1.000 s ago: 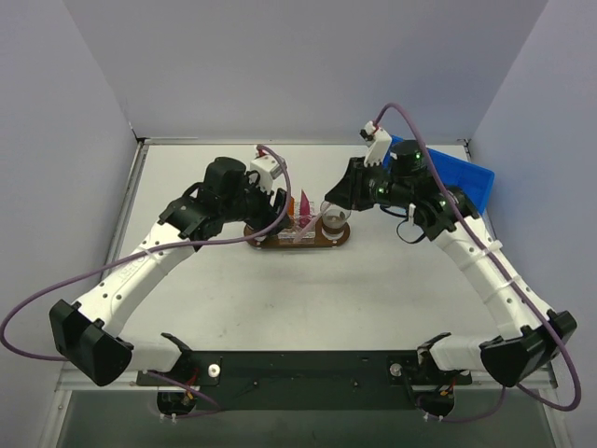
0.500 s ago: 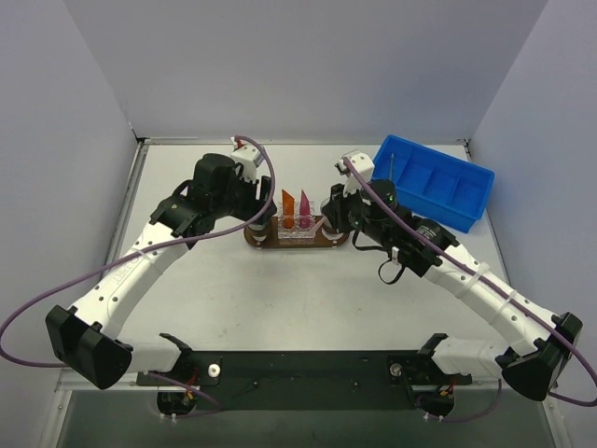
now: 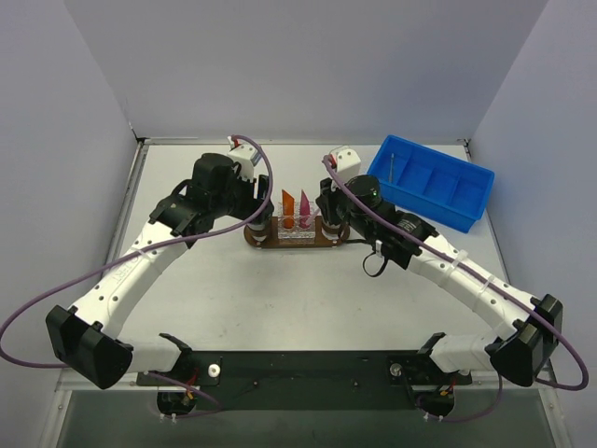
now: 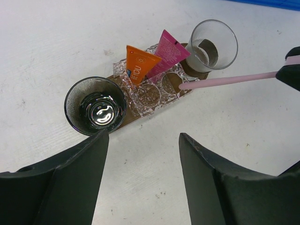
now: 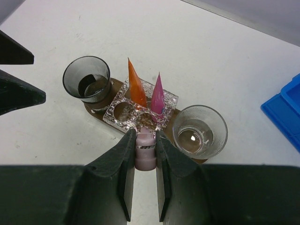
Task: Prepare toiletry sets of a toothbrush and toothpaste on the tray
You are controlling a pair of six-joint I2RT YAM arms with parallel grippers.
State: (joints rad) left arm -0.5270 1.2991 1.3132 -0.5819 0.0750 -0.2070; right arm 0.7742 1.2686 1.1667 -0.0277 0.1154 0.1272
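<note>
The worktop [image 3: 280, 308] is pale grey, with both arms reaching in toward its middle. The blue bin [image 3: 431, 182] sits at the far right corner, set at an angle.

The left gripper [image 4: 144, 136] hangs above the tray's left end. Its fingers are spread wide and nothing is between them. The right gripper [image 5: 145, 135] is at the tray's right end, pressed together on the toothbrush's head end.

The tray [image 3: 280, 244] lies across the middle of the worktop, somewhat toward the far edge, with its long side running left to right. A glass stands on each end of it. The left one [image 4: 96, 105] looks dark inside, and the right one [image 4: 213, 44] is clear.

Between the glasses a clear faceted holder [image 4: 150, 93] with round holes rests on the tray. The orange tube [image 4: 139, 63] and the magenta tube [image 4: 169, 49] stand upright side by side in its far holes, orange on the left.

The toothbrush [image 4: 229, 79] slants from the right gripper down to the holder, its free end at a near hole on the right. Whether it touches the holder cannot be told.
</note>
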